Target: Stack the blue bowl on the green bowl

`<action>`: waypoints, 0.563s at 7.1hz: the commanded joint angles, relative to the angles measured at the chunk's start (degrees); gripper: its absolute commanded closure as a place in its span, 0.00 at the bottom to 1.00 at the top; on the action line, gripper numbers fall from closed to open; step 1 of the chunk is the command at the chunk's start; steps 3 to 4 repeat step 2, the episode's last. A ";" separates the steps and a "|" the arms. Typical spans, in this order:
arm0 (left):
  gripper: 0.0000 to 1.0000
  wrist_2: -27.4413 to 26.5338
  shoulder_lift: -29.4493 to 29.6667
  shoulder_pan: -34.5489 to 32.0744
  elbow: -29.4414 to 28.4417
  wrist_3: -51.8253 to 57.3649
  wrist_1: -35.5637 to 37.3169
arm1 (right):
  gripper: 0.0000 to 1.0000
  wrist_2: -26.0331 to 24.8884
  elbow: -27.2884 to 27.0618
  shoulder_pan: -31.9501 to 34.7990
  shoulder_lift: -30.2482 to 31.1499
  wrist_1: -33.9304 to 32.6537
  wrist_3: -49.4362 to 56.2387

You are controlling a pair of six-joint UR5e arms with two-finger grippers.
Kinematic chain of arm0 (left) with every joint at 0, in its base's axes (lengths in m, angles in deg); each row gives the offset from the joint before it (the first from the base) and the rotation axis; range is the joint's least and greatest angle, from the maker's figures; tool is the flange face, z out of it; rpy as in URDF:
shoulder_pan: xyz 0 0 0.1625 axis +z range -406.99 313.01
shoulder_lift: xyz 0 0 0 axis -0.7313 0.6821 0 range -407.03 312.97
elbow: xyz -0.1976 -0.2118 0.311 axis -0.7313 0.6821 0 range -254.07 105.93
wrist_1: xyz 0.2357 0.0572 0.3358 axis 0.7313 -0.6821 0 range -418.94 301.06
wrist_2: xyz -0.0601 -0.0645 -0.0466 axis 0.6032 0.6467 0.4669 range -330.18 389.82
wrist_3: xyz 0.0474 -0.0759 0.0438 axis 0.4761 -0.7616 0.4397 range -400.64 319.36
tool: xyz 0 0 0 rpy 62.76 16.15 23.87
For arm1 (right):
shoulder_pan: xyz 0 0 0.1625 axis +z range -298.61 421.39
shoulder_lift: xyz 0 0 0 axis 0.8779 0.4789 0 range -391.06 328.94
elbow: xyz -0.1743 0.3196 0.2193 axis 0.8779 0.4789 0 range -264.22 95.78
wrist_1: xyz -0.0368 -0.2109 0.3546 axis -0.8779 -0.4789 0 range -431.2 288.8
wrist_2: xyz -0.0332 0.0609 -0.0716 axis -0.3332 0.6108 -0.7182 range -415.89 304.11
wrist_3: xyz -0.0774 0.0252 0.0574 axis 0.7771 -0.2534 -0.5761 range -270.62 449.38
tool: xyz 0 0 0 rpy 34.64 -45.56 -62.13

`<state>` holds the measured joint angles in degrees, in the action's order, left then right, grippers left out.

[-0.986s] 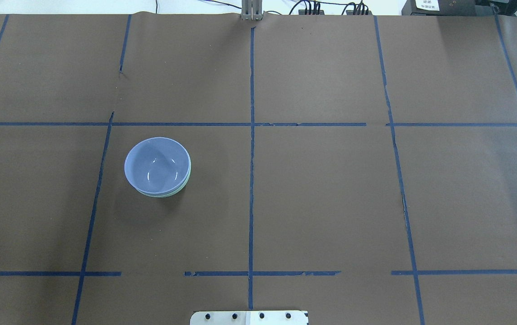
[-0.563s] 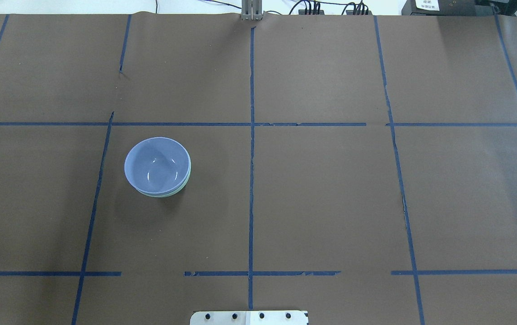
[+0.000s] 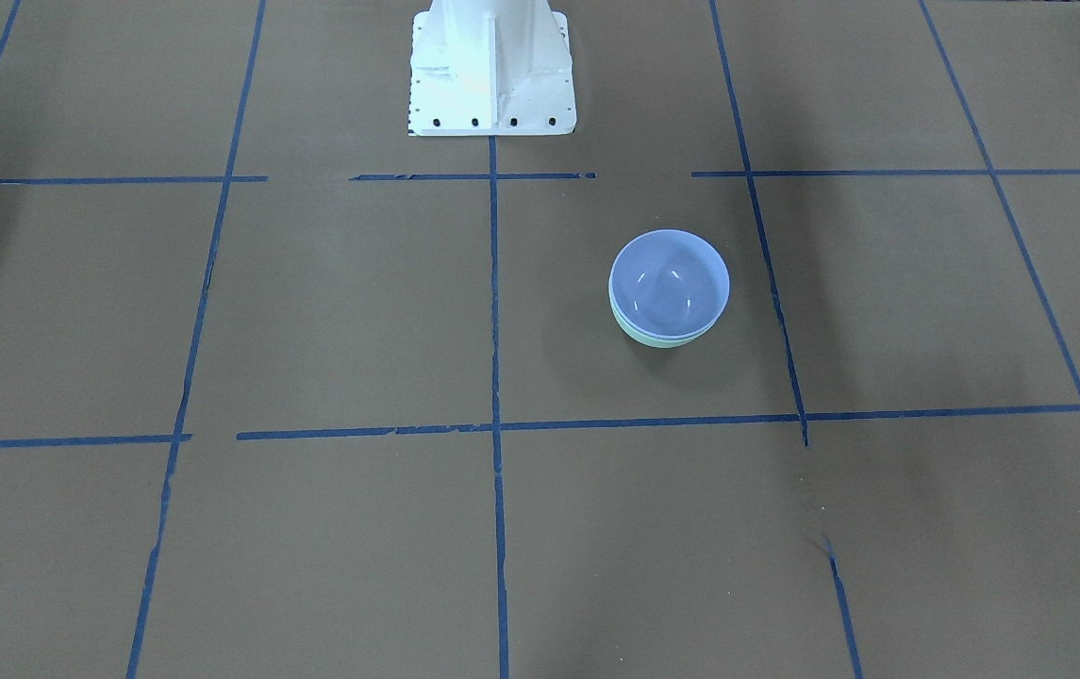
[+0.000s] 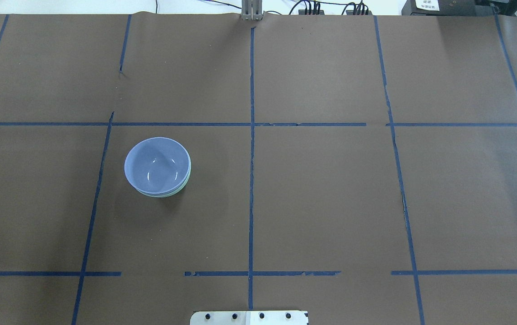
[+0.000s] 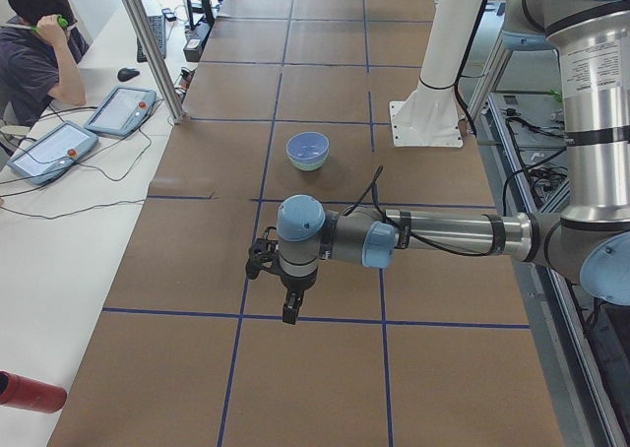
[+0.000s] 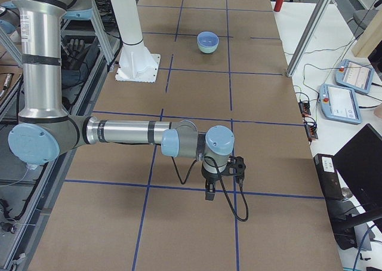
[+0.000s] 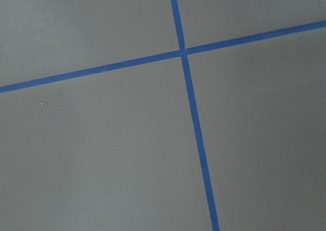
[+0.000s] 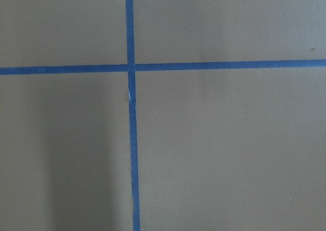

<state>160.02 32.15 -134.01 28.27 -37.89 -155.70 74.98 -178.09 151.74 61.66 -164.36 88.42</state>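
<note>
The blue bowl (image 4: 157,165) sits nested inside the green bowl (image 4: 173,192) on the left half of the table. Only a thin mint edge of the green bowl shows under it. The pair also shows in the front view, the blue bowl (image 3: 670,283) over the green bowl (image 3: 660,341). My left gripper (image 5: 289,311) shows only in the left side view, pointing down over bare table, well short of the bowls (image 5: 307,150). My right gripper (image 6: 210,193) shows only in the right side view, far from the bowls (image 6: 208,39). I cannot tell whether either is open or shut.
The white robot base (image 3: 490,66) stands at the table's middle edge. Blue tape lines (image 4: 251,135) divide the brown table cover. An operator (image 5: 39,43) sits beside teach tablets (image 5: 118,110), and a red bottle (image 5: 30,393) lies on the side bench.
</note>
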 commanded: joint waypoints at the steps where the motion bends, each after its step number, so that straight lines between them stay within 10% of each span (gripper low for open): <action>1: 0.00 0.22 0.01 0.00 -0.03 -0.03 -0.09 | 0.00 0.00 0.00 0.00 0.00 0.00 -0.01; 4: 0.00 0.22 0.01 0.00 -0.21 0.06 -0.09 | 0.00 0.00 0.00 0.00 0.00 0.00 -0.01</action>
